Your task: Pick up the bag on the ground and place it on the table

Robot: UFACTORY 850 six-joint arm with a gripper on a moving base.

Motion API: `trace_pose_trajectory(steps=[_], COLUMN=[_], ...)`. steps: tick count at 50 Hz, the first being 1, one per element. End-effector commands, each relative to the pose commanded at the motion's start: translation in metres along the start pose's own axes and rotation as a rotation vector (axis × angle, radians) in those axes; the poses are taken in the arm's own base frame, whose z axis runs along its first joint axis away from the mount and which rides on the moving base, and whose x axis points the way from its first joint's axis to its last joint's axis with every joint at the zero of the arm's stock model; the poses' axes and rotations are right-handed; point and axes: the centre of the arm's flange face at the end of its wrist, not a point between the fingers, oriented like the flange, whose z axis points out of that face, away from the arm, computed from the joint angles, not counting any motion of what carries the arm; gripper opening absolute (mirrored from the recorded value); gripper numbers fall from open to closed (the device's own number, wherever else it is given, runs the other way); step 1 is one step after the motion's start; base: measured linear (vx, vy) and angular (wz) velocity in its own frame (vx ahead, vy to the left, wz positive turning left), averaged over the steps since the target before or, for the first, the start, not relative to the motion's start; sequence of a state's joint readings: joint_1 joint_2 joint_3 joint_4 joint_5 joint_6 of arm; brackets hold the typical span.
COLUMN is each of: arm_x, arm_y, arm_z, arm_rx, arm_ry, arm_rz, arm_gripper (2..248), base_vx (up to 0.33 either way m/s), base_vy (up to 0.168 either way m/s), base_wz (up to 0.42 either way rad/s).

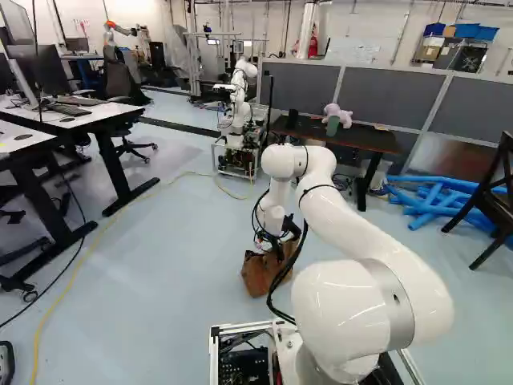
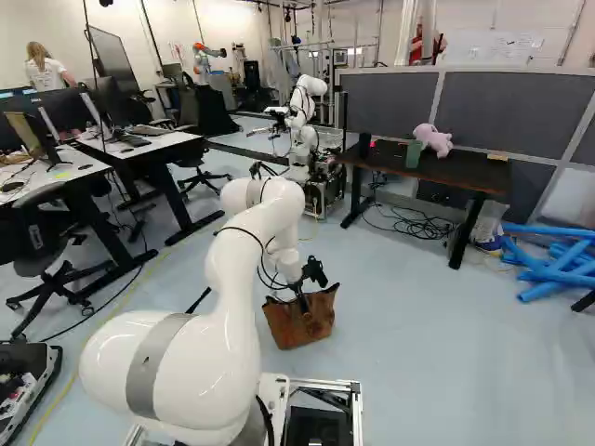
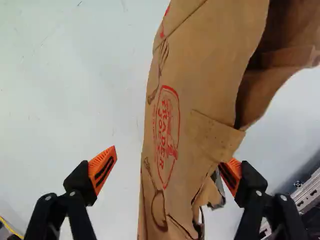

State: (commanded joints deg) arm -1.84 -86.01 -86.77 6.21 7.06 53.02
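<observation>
My claw [image 3: 170, 171] is spread wide, gripping nothing; the paper bag [image 3: 200, 90] sits on the floor [image 3: 60, 90] within its spread, off-centre. I judge this the grasping step: I should centre, close, then lift.

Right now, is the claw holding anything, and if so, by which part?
Nothing is held: the claw stands open, floor showing between one finger and the paper bag.
</observation>
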Motion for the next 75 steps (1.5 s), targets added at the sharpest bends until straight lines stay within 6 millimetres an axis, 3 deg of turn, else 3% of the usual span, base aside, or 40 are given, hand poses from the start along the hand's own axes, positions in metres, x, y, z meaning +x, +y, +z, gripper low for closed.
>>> trace_pose_trajectory(steps=[5,6,11,12,16,17,21,22,26,27,32,33,45,75], arm_x=[0.0,0.0,0.0,0.0,0.0,0.0,0.0,0.0,0.0,0.0,0.0,0.0,0.0,0.001], arm_y=[0.0,0.0,0.0,0.0,0.0,0.0,0.0,0.0,0.0,0.0,0.0,0.0,0.0,0.0], arm_z=[0.001,0.001,0.001,0.001,0.001,0.001,0.001,0.001,0.001,0.001,0.001,0.001,-0.004,-0.048], arm_rx=[0.0,0.0,0.0,0.0,0.0,0.0,0.0,0.0,0.0,0.0,0.0,0.0,0.0,-0.012], arm_ry=[0.0,0.0,0.0,0.0,0.0,0.0,0.0,0.0,0.0,0.0,0.0,0.0,0.0,-0.01], arm_rz=[0.0,0.0,0.0,0.0,0.0,0.0,0.0,0.0,0.0,0.0,0.0,0.0,0.0,0.0], arm_gripper=[244,210,210,172,172,135,135,97,97,59,59,24,21,21], base_vx=[0.0,0.0,0.0,0.0,0.0,0.0,0.0,0.0,0.0,0.0,0.0,0.0,0.0,0.0], base_vy=[0.0,0.0,0.0,0.0,0.0,0.0,0.0,0.0,0.0,0.0,0.0,0.0,0.0,0.0], base_wz=[0.0,0.0,0.0,0.0,0.0,0.0,0.0,0.0,0.0,0.0,0.0,0.0,0.0,0.0])
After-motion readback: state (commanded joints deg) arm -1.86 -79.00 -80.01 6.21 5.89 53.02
